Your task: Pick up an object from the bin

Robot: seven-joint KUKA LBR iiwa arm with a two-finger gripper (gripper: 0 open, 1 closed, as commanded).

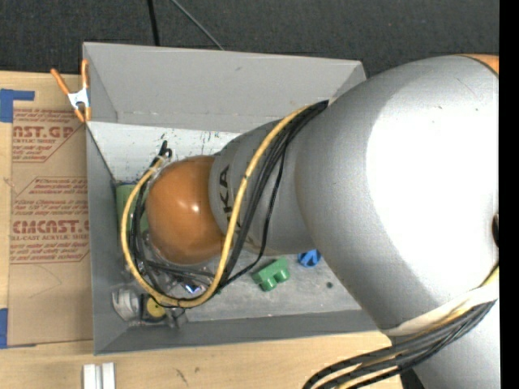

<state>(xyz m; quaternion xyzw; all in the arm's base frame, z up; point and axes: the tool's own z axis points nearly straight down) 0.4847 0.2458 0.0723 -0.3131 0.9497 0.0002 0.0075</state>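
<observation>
A green plastic block (pixel 272 275) lies on the bin floor near the front wall, right of the middle. A small blue piece (pixel 308 258) sits just to its right. In the front left corner rests a round silver metal thing (pixel 126 301) with a small yellow piece (pixel 152 306) beside it. A flat green thing (pixel 125 199) shows along the left wall, partly hidden.
The arm reaches in from the right and covers most of the bin. Its orange dome and looped yellow and black cables hang over the left half of the floor. The bin's walls stand close on the left and front.
</observation>
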